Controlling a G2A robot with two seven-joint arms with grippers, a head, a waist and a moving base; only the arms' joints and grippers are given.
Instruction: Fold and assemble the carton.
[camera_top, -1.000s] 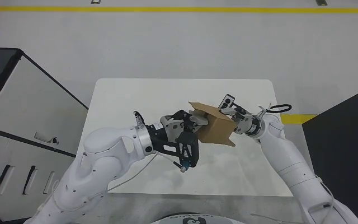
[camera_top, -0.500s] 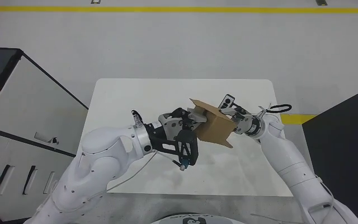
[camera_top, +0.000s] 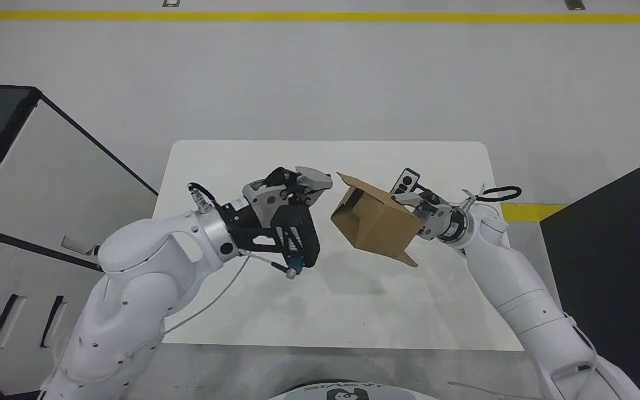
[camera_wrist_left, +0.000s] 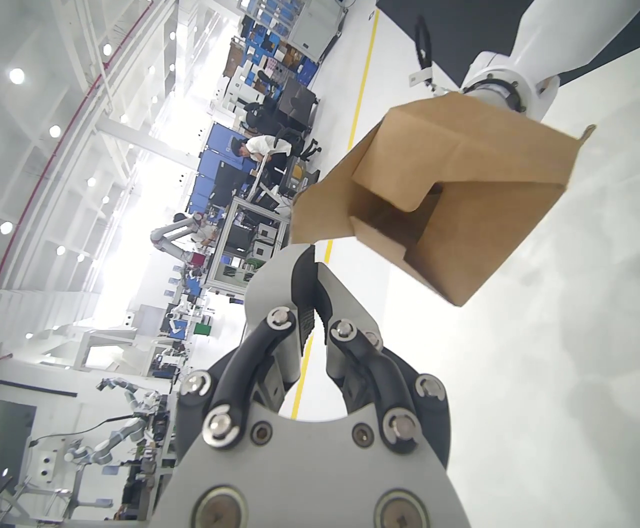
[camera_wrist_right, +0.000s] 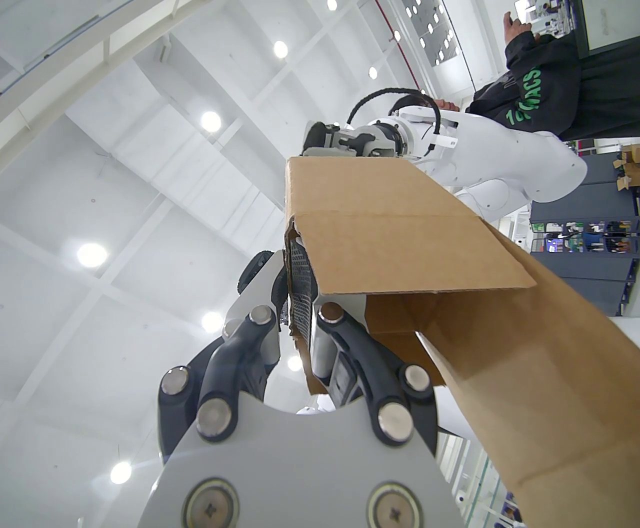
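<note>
White table (camera_top: 230, 170) spreads under both arms, with pale floor and a yellow line beyond it. The carton (camera_top: 375, 228) hangs in the air above the table's middle, tilted and resting on nothing. The right gripper (camera_top: 418, 205) has it by one edge: in the right wrist view its fingers are closed tight on a cardboard wall (camera_wrist_right: 300, 295), and the brown body (camera_wrist_right: 400, 250) runs away from them toward the other arm. The left gripper (camera_top: 315, 185) sits just beside the carton's near end, seemingly with a small gap between them. In its own view the two fingers are pressed together with nothing between them (camera_wrist_left: 310, 270), pointing up at the lowest flap corner. As for progress, the carton (camera_wrist_left: 480, 165) looks already opened out from flat into a four-sided sleeve. At the end facing the left arm one flap is bent inward across the mouth. The inside is still visible past it, and at least one other flap sticks outward. I judge the task roughly midway: the body is formed, while the remaining flaps at this end need folding over and tucking. The far end by the right gripper cannot be judged from here.
</note>
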